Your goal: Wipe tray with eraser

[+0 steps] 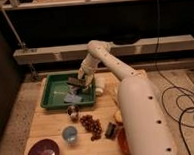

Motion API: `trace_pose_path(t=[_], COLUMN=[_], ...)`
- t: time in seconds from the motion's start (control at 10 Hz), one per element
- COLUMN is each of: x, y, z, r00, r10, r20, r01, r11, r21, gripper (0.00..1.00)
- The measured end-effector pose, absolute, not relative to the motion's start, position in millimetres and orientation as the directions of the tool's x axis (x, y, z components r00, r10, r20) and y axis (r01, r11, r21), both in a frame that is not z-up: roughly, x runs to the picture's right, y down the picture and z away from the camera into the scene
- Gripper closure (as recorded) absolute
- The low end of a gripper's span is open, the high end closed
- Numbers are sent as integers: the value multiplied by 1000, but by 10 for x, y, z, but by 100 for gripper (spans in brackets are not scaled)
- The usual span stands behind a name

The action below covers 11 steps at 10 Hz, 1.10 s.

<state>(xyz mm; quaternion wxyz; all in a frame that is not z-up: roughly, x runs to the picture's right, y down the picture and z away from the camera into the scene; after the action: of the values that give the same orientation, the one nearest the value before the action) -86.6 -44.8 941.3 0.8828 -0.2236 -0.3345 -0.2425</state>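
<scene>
The green tray (50, 97) lies at the back left of the wooden table. My arm reaches over its right side from the right. My gripper (84, 83) is over the tray near its right rim, shut on the dark eraser (75, 82), which sticks out to the left well above the tray floor. A blue-grey flat piece (72, 98) lies on the tray floor in front of the eraser.
On the table stand a purple bowl (43, 153), a blue cup (69, 135), a bunch of grapes (91, 125), a small black chunky object (110, 130), a round dark item (73, 112) and a white item (99, 91) beside the tray.
</scene>
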Motion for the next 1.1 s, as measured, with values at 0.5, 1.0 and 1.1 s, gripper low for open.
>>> trace_pose_path(t=[0.5,1.0,1.1], x=[-1376,-1529,-1482], y=[-572,-33,47], z=[9621,9332,9292], r00=[642,601,596], r10=[-294,-364,-369], r20=[708,712,714], r01=[610,648,628], r11=[755,743,768], r21=[-240,-167,-127], gripper=[100,100,100])
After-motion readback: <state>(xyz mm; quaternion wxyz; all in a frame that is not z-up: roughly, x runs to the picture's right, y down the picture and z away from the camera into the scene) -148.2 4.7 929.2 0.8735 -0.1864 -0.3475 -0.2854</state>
